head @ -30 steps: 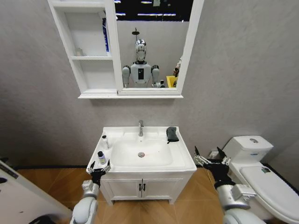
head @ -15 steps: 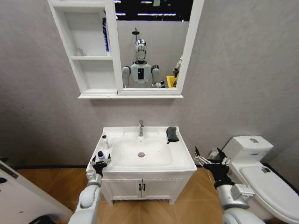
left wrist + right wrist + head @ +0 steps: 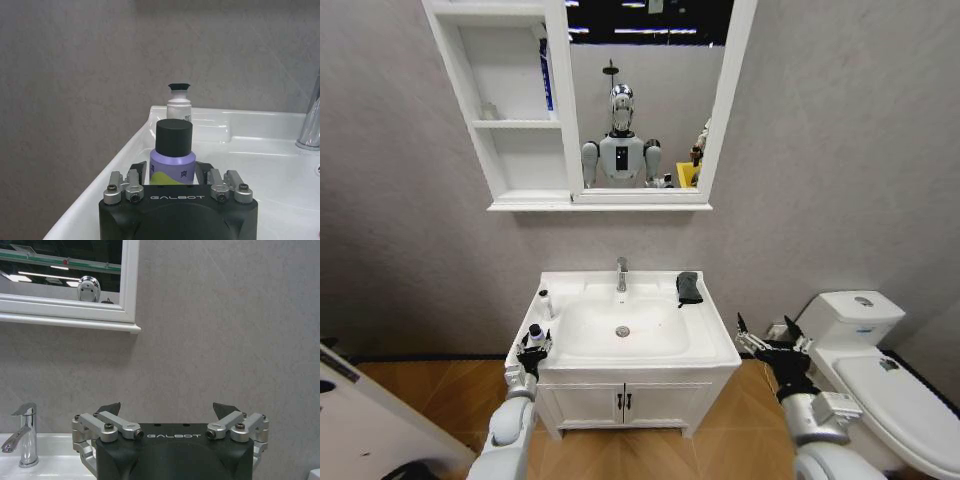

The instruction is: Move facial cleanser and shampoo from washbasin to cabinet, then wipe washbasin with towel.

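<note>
A purple bottle with a black cap (image 3: 173, 137) stands at the front left corner of the white washbasin (image 3: 713, 330), seen small in the head view as the purple bottle (image 3: 535, 334). My left gripper (image 3: 531, 346) is closing on it, pads to either side, as the left gripper (image 3: 173, 172) shows. A small white bottle with a black cap (image 3: 178, 102) stands just behind it, by the wall-side rim (image 3: 546, 303). The dark towel (image 3: 689, 288) lies folded on the back right of the basin. The white cabinet (image 3: 510, 100) hangs above. My right gripper (image 3: 772, 342) hovers open to the right of the basin.
A chrome tap (image 3: 621, 272) rises at the back of the bowl. A blue item (image 3: 546, 75) stands on the cabinet's upper shelf beside the mirror (image 3: 645, 100). A white toilet (image 3: 865, 340) stands close to my right arm. The two-door vanity (image 3: 620, 400) is below.
My left gripper has moved forward to the purple bottle and its fingers have closed in from a wide spread. The right arm has not moved.
</note>
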Motion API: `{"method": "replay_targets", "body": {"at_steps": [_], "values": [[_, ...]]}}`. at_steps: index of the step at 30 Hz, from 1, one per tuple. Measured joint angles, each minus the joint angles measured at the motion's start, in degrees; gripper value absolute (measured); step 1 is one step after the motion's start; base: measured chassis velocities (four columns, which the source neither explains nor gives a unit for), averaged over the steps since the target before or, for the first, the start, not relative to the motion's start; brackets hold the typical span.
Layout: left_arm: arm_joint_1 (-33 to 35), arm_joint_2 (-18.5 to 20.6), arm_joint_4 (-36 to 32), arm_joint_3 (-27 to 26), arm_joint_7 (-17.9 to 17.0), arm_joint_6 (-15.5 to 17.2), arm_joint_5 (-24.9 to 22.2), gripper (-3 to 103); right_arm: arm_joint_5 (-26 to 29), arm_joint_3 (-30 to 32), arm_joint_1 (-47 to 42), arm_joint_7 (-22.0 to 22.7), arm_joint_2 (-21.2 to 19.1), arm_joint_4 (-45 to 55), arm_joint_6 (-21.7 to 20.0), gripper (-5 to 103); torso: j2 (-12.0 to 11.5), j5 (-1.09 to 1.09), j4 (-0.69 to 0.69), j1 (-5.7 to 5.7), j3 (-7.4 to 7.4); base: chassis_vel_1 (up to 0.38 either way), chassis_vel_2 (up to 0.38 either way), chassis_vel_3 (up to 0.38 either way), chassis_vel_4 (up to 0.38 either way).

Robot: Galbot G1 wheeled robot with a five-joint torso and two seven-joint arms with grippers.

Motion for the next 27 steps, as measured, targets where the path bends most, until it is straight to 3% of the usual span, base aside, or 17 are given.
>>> {"method": "replay_targets", "body": {"at_steps": [5,9,16,22,27], "values": [[0.87,-0.03,-1.63,-0.27,0.05,0.00,0.03,43,0.02,-0.19,0.19,0.32,-0.10,0.16,-0.84,100,0.00,0.00,0.00,0.00,0.00,0.000,0.000,0.000,0.000],[1.84,0.23,-3.60,-0.51,-0.07,0.14,0.26,43,0.04,-0.37,0.34,0.50,-0.11,0.16,-1.84,100,0.00,0.00,0.00,0.00,0.00,0.000,0.000,0.000,0.000],[7.98,3.74,-21.57,-1.27,-3.75,6.63,-2.65,43,-1.21,0.08,1.04,0.02,-0.48,-0.62,-2.54,100,0.00,0.01,0.00,0.00,-0.01,0.000,0.000,0.000,0.000],[9.89,7.15,-31.14,-2.79,-7.16,10.13,-7.31,43,-0.64,0.09,1.14,0.34,-0.56,-0.50,-3.95,100,0.00,0.00,0.00,0.00,-0.01,0.000,0.000,0.000,0.000],[10.50,8.77,-35.16,-3.05,-8.52,11.36,-9.20,43,-0.98,0.05,0.64,0.09,-0.67,-0.47,-4.00,100,0.00,0.00,0.00,-0.01,-0.01,0.000,0.000,0.000,0.000]]}}
